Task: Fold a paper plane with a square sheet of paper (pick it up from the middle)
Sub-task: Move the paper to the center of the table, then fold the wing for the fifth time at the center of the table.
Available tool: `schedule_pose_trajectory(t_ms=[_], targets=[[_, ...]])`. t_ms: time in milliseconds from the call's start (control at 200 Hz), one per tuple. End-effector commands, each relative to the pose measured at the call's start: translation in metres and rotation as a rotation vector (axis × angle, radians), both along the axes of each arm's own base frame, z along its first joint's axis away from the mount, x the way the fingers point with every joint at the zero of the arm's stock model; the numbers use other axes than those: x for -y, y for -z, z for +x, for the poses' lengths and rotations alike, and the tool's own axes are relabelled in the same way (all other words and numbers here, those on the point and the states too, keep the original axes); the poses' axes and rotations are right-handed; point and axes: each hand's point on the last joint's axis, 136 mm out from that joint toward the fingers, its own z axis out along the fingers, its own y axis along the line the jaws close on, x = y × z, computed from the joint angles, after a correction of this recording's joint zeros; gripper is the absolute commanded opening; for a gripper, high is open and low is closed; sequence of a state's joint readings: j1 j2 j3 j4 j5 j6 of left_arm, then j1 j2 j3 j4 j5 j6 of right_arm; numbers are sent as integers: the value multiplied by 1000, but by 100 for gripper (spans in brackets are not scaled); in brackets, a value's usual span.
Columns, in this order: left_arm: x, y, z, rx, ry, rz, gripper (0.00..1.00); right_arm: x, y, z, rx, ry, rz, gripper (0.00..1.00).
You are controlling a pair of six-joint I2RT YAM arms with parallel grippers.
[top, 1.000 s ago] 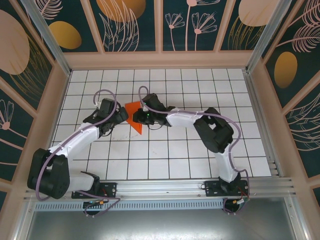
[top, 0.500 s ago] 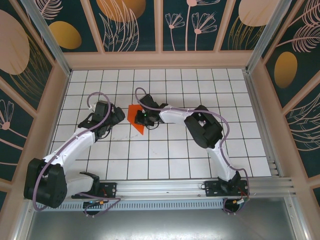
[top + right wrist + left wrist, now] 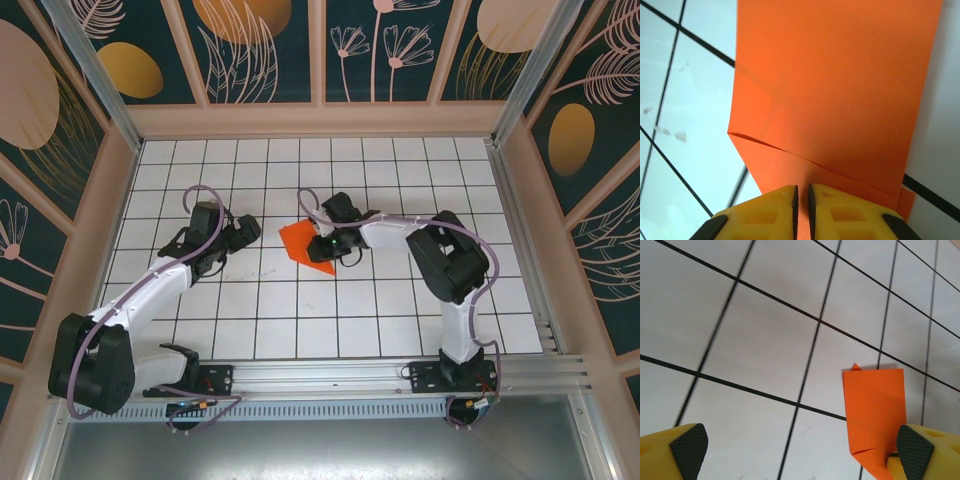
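Observation:
The sheet of paper (image 3: 299, 240) is bright orange-red and folded into a narrower strip with a slanted flap at one end. It lies low over the white tiles near the table's middle. My right gripper (image 3: 322, 252) is shut on its right-hand edge; in the right wrist view the yellow fingers (image 3: 770, 210) pinch the paper (image 3: 840, 85) between them at the gripper (image 3: 801, 192). My left gripper (image 3: 246, 233) stands wide open about one tile to the left of the paper, holding nothing. In the left wrist view the paper (image 3: 872, 407) lies ahead of the right-hand pad (image 3: 914, 449) of the gripper (image 3: 801, 449).
The white gridded table top (image 3: 350, 310) is fenced by tan walls (image 3: 115, 210) on the left, back and right. An aluminium rail (image 3: 330, 378) carrying both arm bases runs along the near edge. The right arm's elbow (image 3: 450, 262) sits over the right half.
My right gripper has carried the folded paper about one tile to the right. The left gripper stayed open and hardly moved, so the gap between it and the paper widened.

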State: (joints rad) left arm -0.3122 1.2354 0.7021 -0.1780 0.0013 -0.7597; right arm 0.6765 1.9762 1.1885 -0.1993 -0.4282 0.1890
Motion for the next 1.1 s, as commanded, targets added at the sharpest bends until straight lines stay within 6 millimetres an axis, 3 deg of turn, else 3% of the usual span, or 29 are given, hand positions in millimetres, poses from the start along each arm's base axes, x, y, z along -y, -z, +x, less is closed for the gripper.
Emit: schedule_pose_trajectory(t_ms=[0,75,195,330,520,801,1096], targets=[[17,4,1,20,86,-66,99,0,-28,-11,39,-59,47,19],[23,8,1,10,106,-85,98,1,-54,3,61,67,89,23],[32,10,-1,5,135,-141,98,17,-64,15,63,295,96,28],[49,10,-5,9,174,-251,99,26,-64,8,38,427,130,32],[62,10,-7,3,179,-339,99,11,-71,-6,24,424,182,35],[85,14,-11,-15,200,-394,99,1,-47,0,-12,420,148,35],[109,29,-15,-75,214,-433,98,5,-25,11,-54,435,147,33]])
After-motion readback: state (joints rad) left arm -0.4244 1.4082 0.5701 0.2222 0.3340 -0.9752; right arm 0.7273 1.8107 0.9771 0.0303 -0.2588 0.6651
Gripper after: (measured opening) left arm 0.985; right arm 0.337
